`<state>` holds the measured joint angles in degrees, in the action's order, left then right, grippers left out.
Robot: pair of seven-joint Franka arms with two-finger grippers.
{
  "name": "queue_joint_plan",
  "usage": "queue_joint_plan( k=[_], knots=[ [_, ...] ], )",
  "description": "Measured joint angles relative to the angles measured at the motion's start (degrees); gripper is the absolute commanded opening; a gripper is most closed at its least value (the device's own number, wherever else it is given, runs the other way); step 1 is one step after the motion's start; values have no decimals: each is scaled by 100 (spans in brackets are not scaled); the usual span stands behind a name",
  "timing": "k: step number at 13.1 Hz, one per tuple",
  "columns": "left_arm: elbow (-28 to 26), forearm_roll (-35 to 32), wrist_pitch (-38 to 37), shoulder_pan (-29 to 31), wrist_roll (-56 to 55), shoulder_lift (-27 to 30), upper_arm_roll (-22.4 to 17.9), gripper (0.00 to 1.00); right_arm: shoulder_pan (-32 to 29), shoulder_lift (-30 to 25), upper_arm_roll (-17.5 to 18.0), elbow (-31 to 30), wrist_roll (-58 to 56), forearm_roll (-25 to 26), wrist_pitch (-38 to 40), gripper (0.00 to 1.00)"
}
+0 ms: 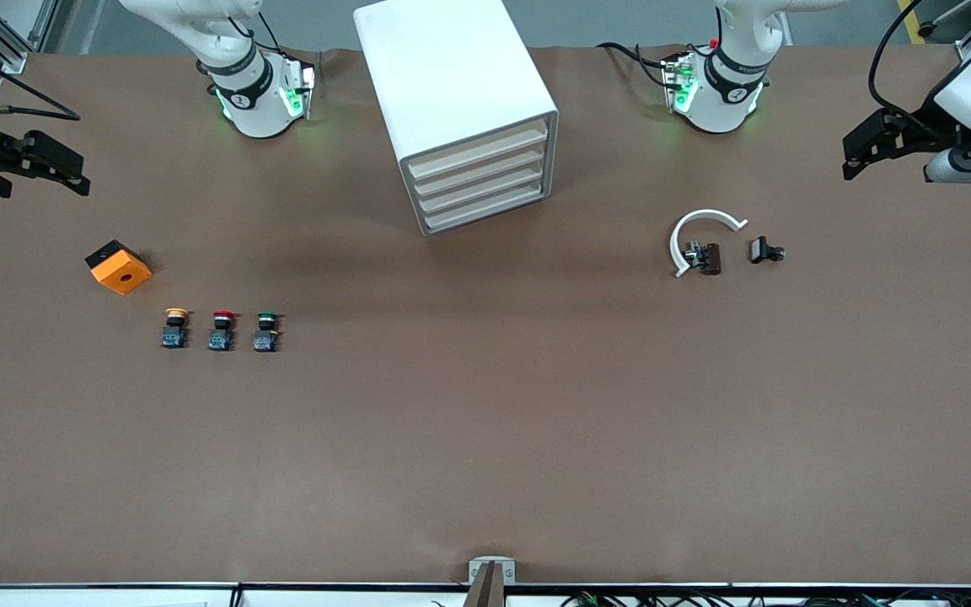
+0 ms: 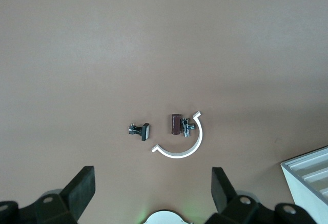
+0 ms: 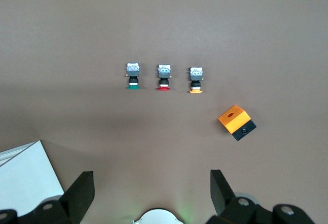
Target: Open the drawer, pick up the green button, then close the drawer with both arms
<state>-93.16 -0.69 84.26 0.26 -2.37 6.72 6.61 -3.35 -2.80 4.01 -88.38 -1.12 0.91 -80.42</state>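
Green button (image 1: 266, 330) on table, drawers apparently shut.

The cabinet (image 1: 464, 110) stands on the table (image 1: 485, 438) between the two arm bases, its four drawers (image 1: 480, 179) stacked one above another, all shut, fronts turned toward the front camera.

Toward the right arm's end lie three buttons in a row — the one nearest the cabinet is the button (image 1: 265, 331), the middle button (image 1: 220, 330) is just beside it, and the outer button (image 1: 174, 328) follows. A box (image 1: 118, 266) sits near them, farther from the camera and closer to that table end.

Toward the left arm's end a curved clip (image 1: 699, 236) partly rings a small block (image 1: 707, 258); a small fitting (image 1: 764, 250) lies just beside them — apart, closer to that end.
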Motion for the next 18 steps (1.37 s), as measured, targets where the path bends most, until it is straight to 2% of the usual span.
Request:
queue_joint_plan(
  k=[18],
  knots=[
    [92,221,121,288,-208,-21,-20,100,11,23,1,149,0,4,-27,100]
  ],
)
